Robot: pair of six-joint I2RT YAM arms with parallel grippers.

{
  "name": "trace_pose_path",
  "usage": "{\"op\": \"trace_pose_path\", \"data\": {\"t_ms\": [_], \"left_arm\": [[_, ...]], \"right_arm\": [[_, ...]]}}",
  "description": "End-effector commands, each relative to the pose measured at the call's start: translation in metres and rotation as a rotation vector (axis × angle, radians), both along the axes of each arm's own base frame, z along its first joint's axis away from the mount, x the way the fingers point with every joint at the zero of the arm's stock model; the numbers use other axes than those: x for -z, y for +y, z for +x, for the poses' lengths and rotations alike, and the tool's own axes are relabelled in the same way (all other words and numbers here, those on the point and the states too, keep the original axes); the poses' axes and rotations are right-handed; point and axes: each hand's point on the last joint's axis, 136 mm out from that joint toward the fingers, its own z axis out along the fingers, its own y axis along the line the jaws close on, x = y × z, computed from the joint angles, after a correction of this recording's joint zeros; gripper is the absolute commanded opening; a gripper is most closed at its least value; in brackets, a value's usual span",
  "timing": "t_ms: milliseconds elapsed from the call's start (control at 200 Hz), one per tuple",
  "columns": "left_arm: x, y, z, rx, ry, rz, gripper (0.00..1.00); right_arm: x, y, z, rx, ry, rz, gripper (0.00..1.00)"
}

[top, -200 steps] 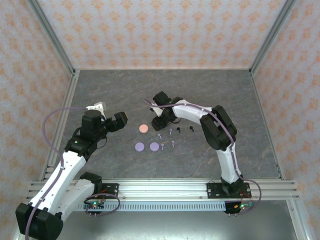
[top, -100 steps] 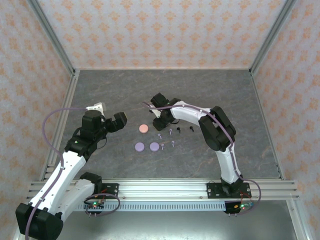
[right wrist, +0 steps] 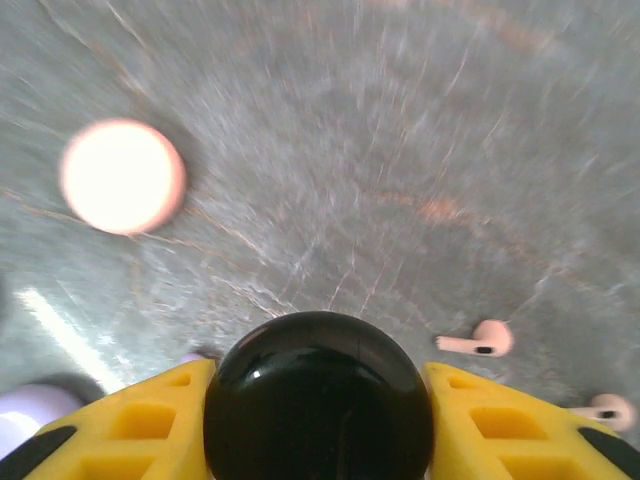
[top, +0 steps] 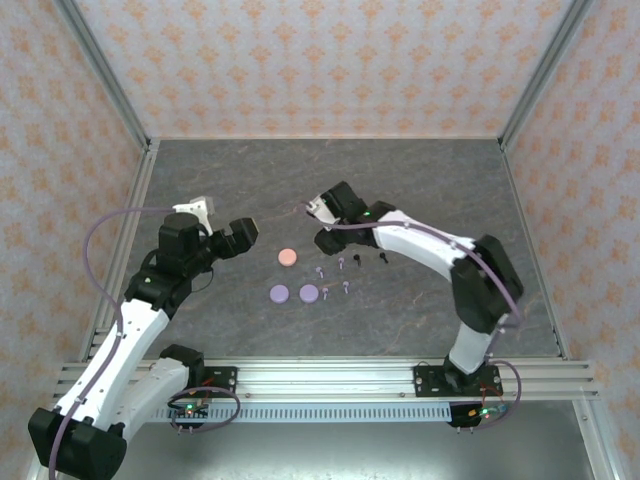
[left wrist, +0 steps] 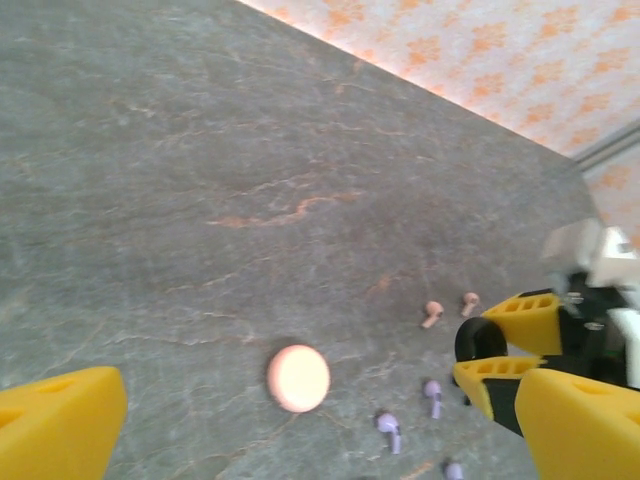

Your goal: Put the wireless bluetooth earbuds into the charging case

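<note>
discs: four; one pink disc (top: 287,257) mid-table (top: 420,170), two lavender discs (top: 279,293) at its 6 o'clock, one black disc (right wrist: 318,400) in the right gripper (right wrist: 318,385).
buds (top: 341,264): about six specks from above, loose on the table at 3 to 5 o'clock of the pink disc; the left wrist view gives two pink and three lavender.
left gripper (top: 225,232): jaws spread wide, empty, at 10 o'clock of the pink disc.
right gripper: fingers pressed against both sides of the black disc.
unclear: bud colours from above; the black disc's lower edge is cut off; the right wrist view is blurred.
</note>
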Motion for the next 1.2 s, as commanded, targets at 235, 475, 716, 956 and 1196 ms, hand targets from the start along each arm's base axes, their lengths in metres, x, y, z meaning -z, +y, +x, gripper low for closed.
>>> {"op": "trace_pose_path", "data": {"t_ms": [235, 475, 716, 956, 1196], "left_arm": [[-0.07, -0.072, -0.007, 0.432, -0.134, -0.155, 0.97], [-0.08, -0.109, -0.019, 0.632, -0.116, -0.235, 0.92], [-0.078, -0.148, -0.029, 0.745, -0.115, -0.272, 0.86], [-0.076, -0.173, -0.029, 0.789, -0.097, -0.3, 0.77], [-0.071, -0.189, -0.03, 0.826, -0.069, -0.307, 0.64]], "right_arm": [[-0.11, -0.007, -0.052, -0.246, -0.345, 0.174, 0.41], [-0.144, -0.014, -0.083, -0.391, -0.529, 0.136, 0.41], [-0.157, -0.012, -0.089, -0.432, -0.569, 0.139, 0.4], [-0.157, -0.007, -0.093, -0.471, -0.593, 0.113, 0.4], [-0.155, -0.003, -0.094, -0.49, -0.588, 0.121, 0.4]]}}
